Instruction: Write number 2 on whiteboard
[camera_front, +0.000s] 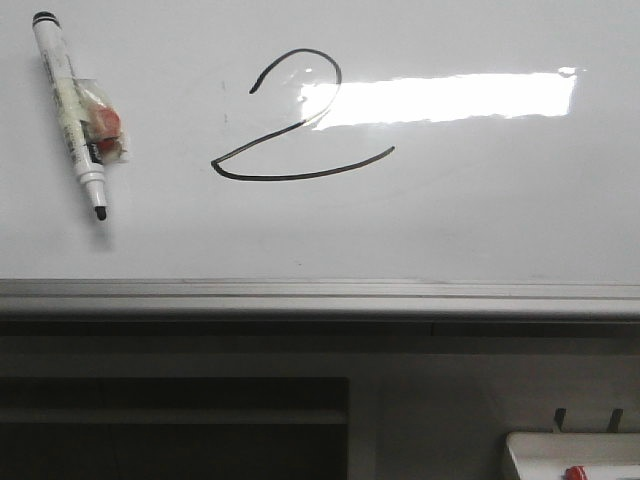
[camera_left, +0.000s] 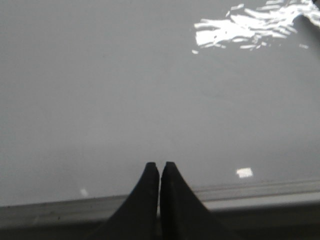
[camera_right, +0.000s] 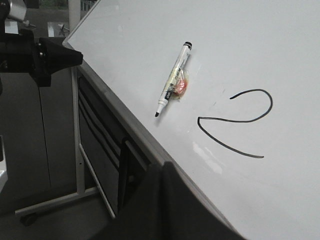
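Note:
The whiteboard fills the upper front view, with its silver-grey rail along the near edge. A black hand-drawn number 2 is on it, also seen in the right wrist view. A white marker with a black cap lies on the board at the left, tip uncapped, with a clear wrapper holding something red beside it; it also shows in the right wrist view. My left gripper is shut and empty over the board's rail. My right gripper is shut and empty by the rail.
A small white tray with a red item sits at the lower right below the board. The board's dark stand frame and legs are under the rail. The left arm's dark gripper shows off the board's far corner.

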